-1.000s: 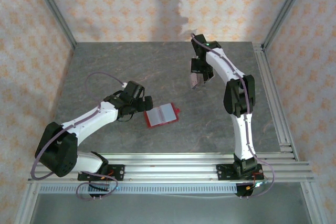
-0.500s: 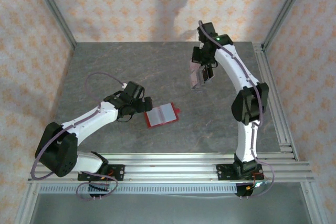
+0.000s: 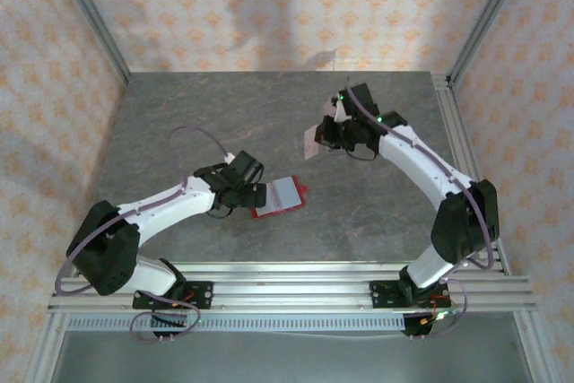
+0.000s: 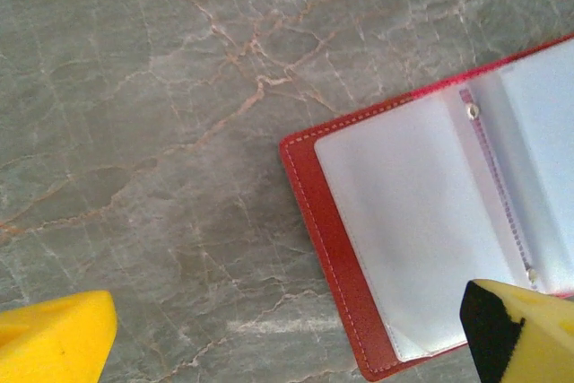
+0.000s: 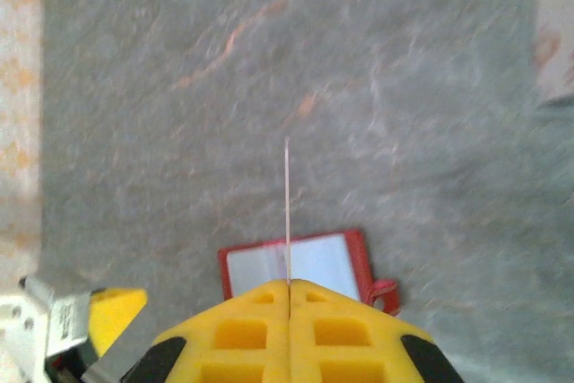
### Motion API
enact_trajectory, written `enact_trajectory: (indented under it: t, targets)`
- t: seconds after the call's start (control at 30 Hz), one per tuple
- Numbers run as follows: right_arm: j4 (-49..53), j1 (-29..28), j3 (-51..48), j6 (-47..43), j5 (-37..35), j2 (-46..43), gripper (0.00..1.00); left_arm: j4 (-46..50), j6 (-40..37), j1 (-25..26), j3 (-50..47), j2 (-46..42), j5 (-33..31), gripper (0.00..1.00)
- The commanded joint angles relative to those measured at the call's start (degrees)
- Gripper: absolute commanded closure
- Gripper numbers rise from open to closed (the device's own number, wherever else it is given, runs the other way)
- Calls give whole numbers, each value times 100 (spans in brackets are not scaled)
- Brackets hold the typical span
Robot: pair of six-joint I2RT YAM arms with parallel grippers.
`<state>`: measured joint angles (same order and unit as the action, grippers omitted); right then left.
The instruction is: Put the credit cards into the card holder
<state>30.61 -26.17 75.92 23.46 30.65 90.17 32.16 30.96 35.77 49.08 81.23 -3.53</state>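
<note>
The red card holder [image 3: 283, 194] lies open on the grey table, its pale lining up and its clasp on the right edge. My left gripper [image 3: 254, 195] is open at the holder's left edge. In the left wrist view one yellow finger [image 4: 518, 333] hangs over the card holder [image 4: 421, 221]; the other finger is over bare table. My right gripper [image 3: 328, 134] is shut on a pale credit card [image 3: 311, 141], held in the air behind and right of the holder. The right wrist view shows the credit card [image 5: 287, 208] edge-on, above the open card holder [image 5: 314, 262].
Aluminium rails [image 3: 466, 159] run along the table's right and near edges. Patterned walls [image 3: 54, 87] close the left, back and right sides. The left gripper's yellow finger [image 5: 117, 304] shows in the right wrist view, left of the holder.
My right arm has swung up and to the left with the card, closer to the holder. My left gripper has shifted slightly at the holder's left edge.
</note>
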Motion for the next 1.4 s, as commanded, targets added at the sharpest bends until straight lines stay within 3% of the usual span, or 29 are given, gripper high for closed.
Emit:
enact_trajectory:
  t: [0.0, 0.17, 0.5, 0.97, 1.2, 1.37]
  targets:
    - [-968, -290, -634, 401, 268, -381, 100, 138, 109, 198, 165, 217, -454, 0]
    - [-1722, -563, -1494, 619, 388, -435, 100, 217, 178, 436, 303, 591, -835, 0]
    - [-2607, -792, -2259, 1041, 458, -237, 100, 1055, 237, 457, 610, 1391, -1669, 0]
    - [-3112, -942, -2653, 1420, 388, -236, 100, 897, -460, -87, 800, 1670, -1617, 0]
    - [-3396, -957, -2652, 1356, 482, -209, 100, 873, -533, -96, 892, 895, -1114, 0]
    - [-3723, -985, -2564, 1265, 689, 10, 100, 649, -366, -132, 935, 869, -762, 0]
